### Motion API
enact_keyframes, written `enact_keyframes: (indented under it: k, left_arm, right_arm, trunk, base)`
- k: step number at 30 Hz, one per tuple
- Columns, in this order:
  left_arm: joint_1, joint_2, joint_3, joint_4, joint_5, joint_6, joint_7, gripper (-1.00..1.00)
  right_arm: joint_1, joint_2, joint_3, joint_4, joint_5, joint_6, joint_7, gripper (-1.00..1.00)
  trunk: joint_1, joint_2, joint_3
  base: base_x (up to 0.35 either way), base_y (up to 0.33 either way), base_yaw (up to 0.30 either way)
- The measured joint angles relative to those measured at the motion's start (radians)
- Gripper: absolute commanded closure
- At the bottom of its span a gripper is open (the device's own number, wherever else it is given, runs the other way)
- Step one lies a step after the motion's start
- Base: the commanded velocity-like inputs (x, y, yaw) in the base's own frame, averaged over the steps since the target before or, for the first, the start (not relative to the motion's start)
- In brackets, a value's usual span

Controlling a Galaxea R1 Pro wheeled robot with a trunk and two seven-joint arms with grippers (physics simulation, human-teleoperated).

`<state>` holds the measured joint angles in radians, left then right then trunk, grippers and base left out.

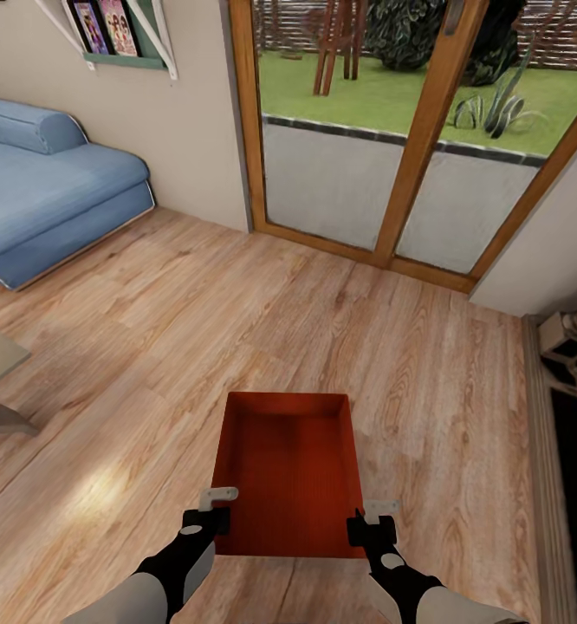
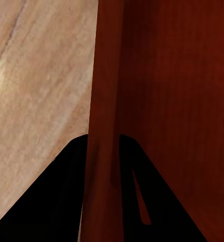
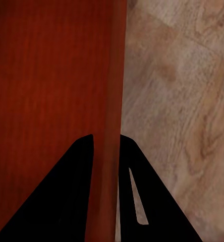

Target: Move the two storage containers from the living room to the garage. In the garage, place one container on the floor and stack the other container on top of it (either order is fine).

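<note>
Orange-red and shallow, a storage container (image 1: 293,472) is held out in front of the robot above the light wood plank floor (image 1: 236,321) of the living room. It is an open rectangular bin with thin plain walls, its long sides running away from the robot and its near edge between the two arms. From the head camera only one bin can be made out; whether a second sits nested inside it cannot be told.

Each arm grips one long wall near the bin's near corners. The left gripper (image 1: 209,517) is clamped on the left wall, with a pale finger tip showing just above the rim. In the left wrist view its two black fingers (image 2: 56,201) straddle the thin red wall (image 2: 104,101), one on the outside over the floor and one inside the bin. The right gripper (image 1: 368,526) pinches the right wall the same way, and in the right wrist view its dark fingers (image 3: 66,196) sit either side of the wall (image 3: 114,91), closed against it.

Ahead stand wood-framed glass doors (image 1: 410,156) looking onto a lawn. A blue sofa (image 1: 46,191) sits to the left against the cream wall, under a shelf (image 1: 119,39) holding a few books.
</note>
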<state>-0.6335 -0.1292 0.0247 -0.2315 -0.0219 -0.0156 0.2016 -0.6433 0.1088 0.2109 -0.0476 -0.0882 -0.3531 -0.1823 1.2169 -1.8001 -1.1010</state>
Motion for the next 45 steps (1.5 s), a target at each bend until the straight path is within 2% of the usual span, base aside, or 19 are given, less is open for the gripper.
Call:
enact_keyframes:
  k: [45]
  left_arm:
    - [0.0, -0.001, 0.008, 0.008, -0.006, 0.001, -0.001, 1.0]
  right_arm:
    - [0.001, 0.0, 0.004, 0.002, -0.002, 0.006, 0.0, 1.0]
  trunk:
    - [-0.173, 0.315, 0.141]
  base:
    - [0.0, 0.0, 0.0]
